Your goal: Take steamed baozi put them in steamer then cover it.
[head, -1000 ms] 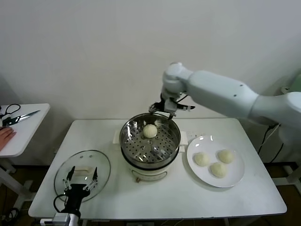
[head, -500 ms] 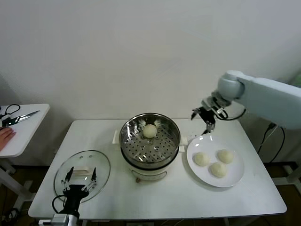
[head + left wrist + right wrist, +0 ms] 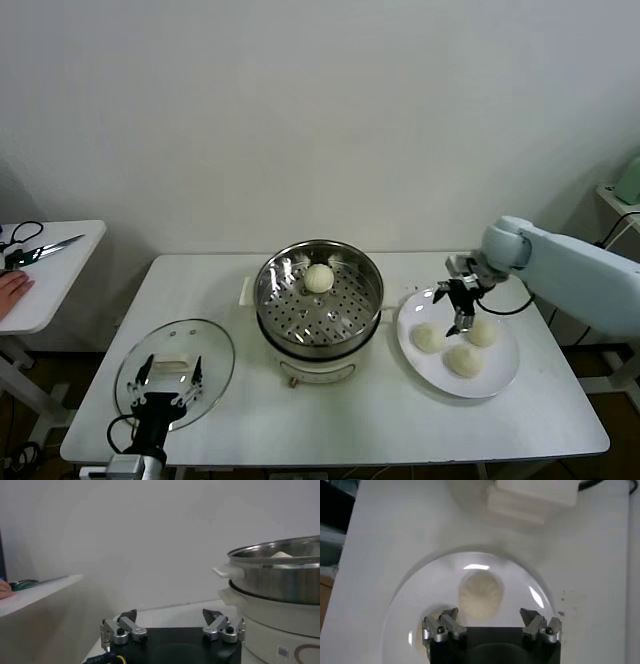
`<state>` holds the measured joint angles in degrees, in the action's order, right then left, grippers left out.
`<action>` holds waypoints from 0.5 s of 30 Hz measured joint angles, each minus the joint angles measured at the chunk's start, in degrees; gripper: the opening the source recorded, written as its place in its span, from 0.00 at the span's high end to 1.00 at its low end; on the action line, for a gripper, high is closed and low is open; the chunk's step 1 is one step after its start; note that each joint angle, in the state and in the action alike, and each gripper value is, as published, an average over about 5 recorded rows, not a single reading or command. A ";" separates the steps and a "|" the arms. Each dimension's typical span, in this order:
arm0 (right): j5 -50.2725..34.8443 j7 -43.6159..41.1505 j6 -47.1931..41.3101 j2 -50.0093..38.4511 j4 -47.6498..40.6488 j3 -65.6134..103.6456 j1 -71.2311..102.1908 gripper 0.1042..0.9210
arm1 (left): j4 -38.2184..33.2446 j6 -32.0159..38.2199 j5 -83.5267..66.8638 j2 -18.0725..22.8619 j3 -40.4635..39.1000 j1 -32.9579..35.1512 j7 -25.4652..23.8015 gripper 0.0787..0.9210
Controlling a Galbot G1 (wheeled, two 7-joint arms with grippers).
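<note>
The steamer (image 3: 342, 305) stands mid-table on its white pot base (image 3: 318, 371). One baozi (image 3: 319, 278) lies inside it at the back. Three more baozi (image 3: 429, 338) (image 3: 481, 331) (image 3: 464, 360) lie on a white plate (image 3: 503, 370) to its right. My right gripper (image 3: 460, 305) is open and empty, just above the plate's back part. In the right wrist view it (image 3: 490, 615) hovers over one baozi (image 3: 480, 596). The glass cover (image 3: 210, 350) lies flat at the front left. My left gripper (image 3: 165, 385) is parked over the cover, open and empty; it also shows in the left wrist view (image 3: 172, 617).
A small side table (image 3: 50, 285) stands at the far left with scissors (image 3: 30, 245) and a person's hand (image 3: 10, 290) on it. The left wrist view shows the steamer's wall (image 3: 280, 577). The steamer's white side handle shows beyond the plate (image 3: 407, 605) in the right wrist view.
My right gripper has swung from the steamer's back rim to the right and come down over the plate. The baozi stays in the steamer. The left arm has not moved.
</note>
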<state>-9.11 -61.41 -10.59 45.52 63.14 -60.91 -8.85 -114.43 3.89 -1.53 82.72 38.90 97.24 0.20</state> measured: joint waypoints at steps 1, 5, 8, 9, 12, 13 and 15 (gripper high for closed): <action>0.21 0.02 -0.14 0.43 -0.47 0.39 0.56 0.12 | 0.03 0.01 0.00 -0.01 0.03 0.03 0.00 0.12; 0.91 0.05 -0.48 1.77 -1.87 1.54 2.26 0.12 | 0.14 0.06 -0.02 -0.02 0.11 0.17 0.00 0.12; 1.40 0.05 -0.55 2.26 -2.69 2.10 3.19 0.12 | 0.14 0.09 -0.02 -0.02 0.15 0.31 0.00 0.12; 1.57 0.05 -0.56 2.39 -2.95 2.26 3.48 0.12 | 0.14 0.11 -0.02 -0.02 0.15 0.34 0.01 0.12; 2.00 0.06 -0.56 2.83 -3.66 2.71 4.20 0.12 | 0.13 0.15 -0.03 -0.02 0.18 0.32 0.01 0.12; 2.10 0.06 -0.55 2.99 -3.87 2.86 4.39 0.12 | 0.13 0.15 -0.03 -0.02 0.18 0.30 0.02 0.12; 2.26 0.12 -0.53 3.32 -4.24 3.14 4.70 0.13 | 0.13 0.15 -0.03 -0.02 0.17 0.23 0.02 0.12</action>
<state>-6.85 -61.29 -11.13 48.84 58.90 -57.77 -4.15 -114.30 4.04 -1.56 82.70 39.07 97.47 0.22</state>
